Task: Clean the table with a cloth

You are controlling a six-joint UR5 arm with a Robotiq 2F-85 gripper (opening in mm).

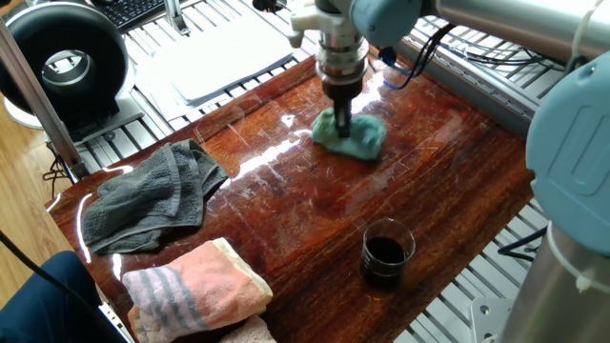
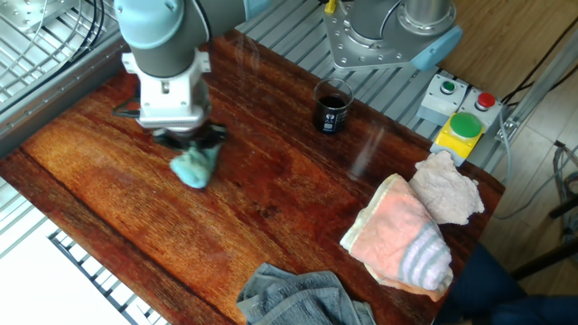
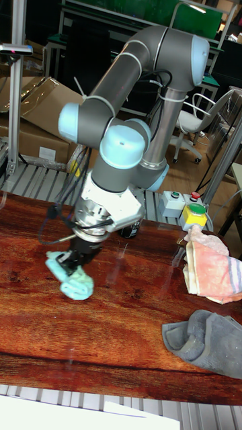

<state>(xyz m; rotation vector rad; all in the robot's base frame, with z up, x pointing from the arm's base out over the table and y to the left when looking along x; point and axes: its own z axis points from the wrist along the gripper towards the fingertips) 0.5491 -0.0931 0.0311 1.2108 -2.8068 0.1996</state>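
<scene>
Pressing straight down from above, the gripper [image 1: 340, 127] has its fingers clamped on the bunched teal cloth [image 1: 355, 136], which sits directly beneath it on the wood-grain table [image 1: 448, 181].
</scene>
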